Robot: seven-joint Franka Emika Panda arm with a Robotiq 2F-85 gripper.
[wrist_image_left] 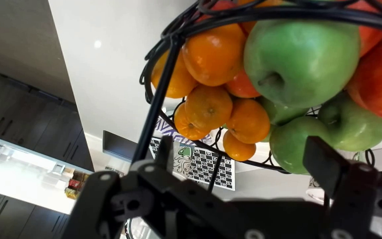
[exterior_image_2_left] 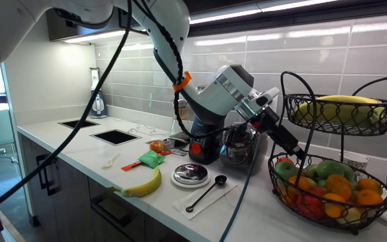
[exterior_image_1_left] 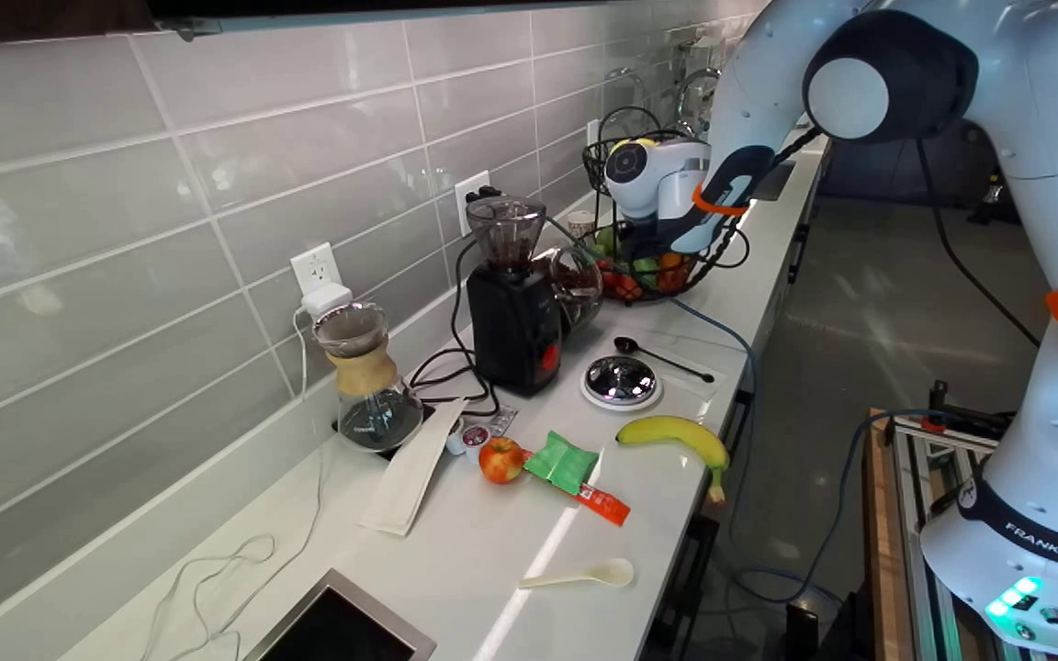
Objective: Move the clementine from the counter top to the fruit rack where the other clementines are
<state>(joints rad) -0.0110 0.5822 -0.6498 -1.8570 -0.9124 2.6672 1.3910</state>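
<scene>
Tool [wrist_image_left: 239,146]: spread wide, nothing gripped; positioned at the lower tier of the fruit rack [exterior_image_2_left: 342,133], presumably for release. Clementine: cannot be singled out; judged already lodged among small orange fruits [wrist_image_left: 209,107], so that its kind is kept together.

The fruit rack [exterior_image_2_left: 344,132] is black, the counter top [exterior_image_1_left: 446,569] white.
</scene>
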